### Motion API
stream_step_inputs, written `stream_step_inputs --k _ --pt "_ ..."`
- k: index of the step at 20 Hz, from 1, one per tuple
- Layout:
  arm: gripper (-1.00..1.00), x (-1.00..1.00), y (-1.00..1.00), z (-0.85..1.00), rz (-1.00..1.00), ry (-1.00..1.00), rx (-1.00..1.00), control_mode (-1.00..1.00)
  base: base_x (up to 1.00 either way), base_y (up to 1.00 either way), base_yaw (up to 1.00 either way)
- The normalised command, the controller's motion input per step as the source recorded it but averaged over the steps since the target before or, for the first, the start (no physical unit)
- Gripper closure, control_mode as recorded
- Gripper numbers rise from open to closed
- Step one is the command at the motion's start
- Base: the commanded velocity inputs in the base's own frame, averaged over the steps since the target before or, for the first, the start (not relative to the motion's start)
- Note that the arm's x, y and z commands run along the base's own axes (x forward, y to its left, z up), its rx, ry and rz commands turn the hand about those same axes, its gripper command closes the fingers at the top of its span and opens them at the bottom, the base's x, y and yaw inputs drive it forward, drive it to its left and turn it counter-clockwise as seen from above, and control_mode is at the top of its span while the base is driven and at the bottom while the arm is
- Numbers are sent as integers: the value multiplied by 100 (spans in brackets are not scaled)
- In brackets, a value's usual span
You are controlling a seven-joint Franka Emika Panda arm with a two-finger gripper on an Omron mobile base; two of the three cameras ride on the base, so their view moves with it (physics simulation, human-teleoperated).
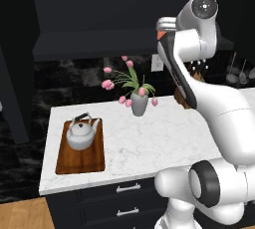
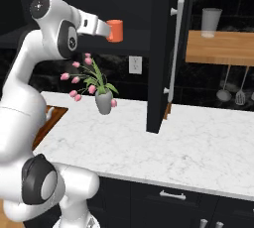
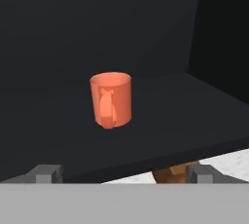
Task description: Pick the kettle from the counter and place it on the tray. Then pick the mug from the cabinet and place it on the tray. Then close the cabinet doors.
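I see my gripper (image 3: 124,173) with its 2 fingers spread wide apart and holding nothing, raised at the cabinet (image 3: 97,33). The orange mug (image 3: 111,100) stands upright on the dark shelf ahead, handle toward me. Below, the kettle (image 1: 80,134) sits on the tray (image 1: 82,159) at the counter's (image 1: 149,143) left end, near a vase of tulips (image 1: 138,98).
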Motion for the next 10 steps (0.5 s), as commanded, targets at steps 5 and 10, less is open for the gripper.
stream_step_inputs --k 5,10 --pt "-100 43 0 -18 0 1 3 -100 0 0 0" --pt "-100 37 0 -22 0 1 4 -100 0 0 0"
